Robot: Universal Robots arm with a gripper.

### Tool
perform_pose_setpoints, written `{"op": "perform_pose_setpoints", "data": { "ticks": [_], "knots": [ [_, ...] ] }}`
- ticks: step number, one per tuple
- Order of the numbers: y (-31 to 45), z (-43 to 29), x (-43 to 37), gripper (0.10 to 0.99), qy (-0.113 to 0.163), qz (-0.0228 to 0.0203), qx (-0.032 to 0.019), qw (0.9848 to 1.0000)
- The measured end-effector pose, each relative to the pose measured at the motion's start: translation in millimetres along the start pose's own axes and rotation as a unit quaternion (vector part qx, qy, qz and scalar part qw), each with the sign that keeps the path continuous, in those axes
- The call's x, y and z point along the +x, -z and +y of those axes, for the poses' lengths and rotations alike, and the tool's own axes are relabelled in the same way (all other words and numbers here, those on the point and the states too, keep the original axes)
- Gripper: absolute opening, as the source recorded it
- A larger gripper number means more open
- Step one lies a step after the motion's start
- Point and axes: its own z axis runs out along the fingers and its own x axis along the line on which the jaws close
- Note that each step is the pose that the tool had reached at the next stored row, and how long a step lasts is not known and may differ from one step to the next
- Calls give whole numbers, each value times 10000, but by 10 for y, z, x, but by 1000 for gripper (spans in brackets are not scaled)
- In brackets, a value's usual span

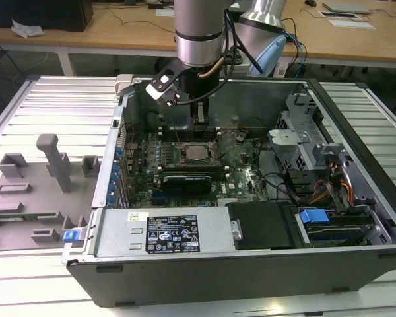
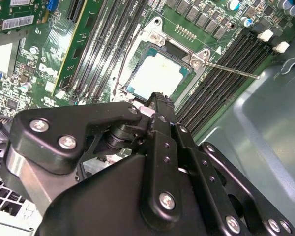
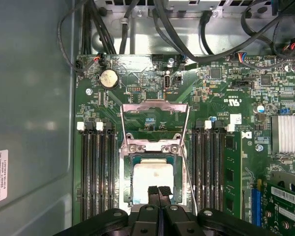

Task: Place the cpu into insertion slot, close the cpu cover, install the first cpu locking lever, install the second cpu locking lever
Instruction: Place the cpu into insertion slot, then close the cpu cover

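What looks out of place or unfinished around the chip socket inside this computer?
Nothing looks damaged. The chip lies square in its socket, but the metal cover is swung back open, and a thin locking lever sticks out unlatched over the memory slots. The gripper, shut, hangs over the chip's edge.

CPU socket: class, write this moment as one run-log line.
cpu in insertion slot | cpu cover open | gripper above cpu, jaws shut
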Motion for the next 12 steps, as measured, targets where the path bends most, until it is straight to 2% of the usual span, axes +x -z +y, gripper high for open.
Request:
{"op": "perform_pose_setpoints", "data": {
  "ticks": [12],
  "knots": [
    [22, 1, 0, 106, 0, 1, 0, 10000]
  ]
}}
